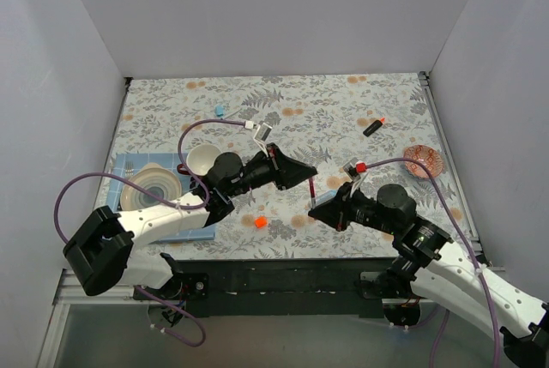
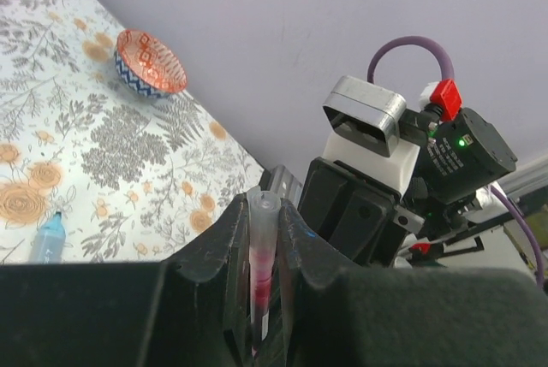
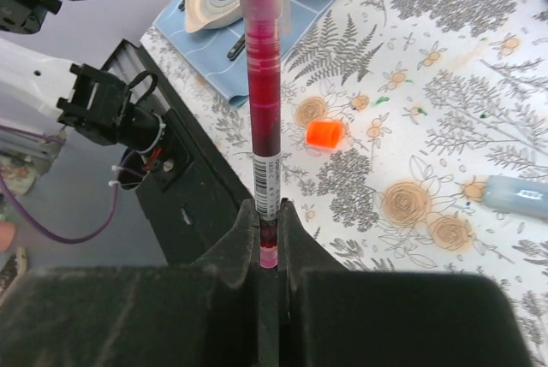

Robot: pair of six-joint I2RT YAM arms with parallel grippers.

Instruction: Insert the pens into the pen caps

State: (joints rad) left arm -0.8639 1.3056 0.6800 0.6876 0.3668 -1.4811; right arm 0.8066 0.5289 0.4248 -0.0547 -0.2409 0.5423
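Note:
A dark red pen (image 1: 312, 190) (image 3: 264, 85) hangs above the table between my two grippers. My right gripper (image 1: 319, 208) (image 3: 268, 213) is shut on its tail end, just below the barcode label. The left gripper (image 1: 307, 176) (image 2: 264, 213) is shut on a clear cap (image 2: 262, 213) with the red tip inside it. On the cloth below lies a bright orange cap (image 1: 260, 222) (image 3: 324, 133). A light blue pen (image 2: 49, 237) (image 3: 518, 196) also rests on the cloth. A black pen with an orange-red end (image 1: 373, 126) lies at the far right.
A plate (image 1: 153, 188) on a blue mat and a dark red cup with a white inside (image 1: 204, 159) stand at the left. At the right edge stands a red patterned bowl (image 1: 423, 160) (image 2: 150, 63). A small blue piece (image 1: 220, 111) lies toward the back, left of centre. Grey walls close three sides.

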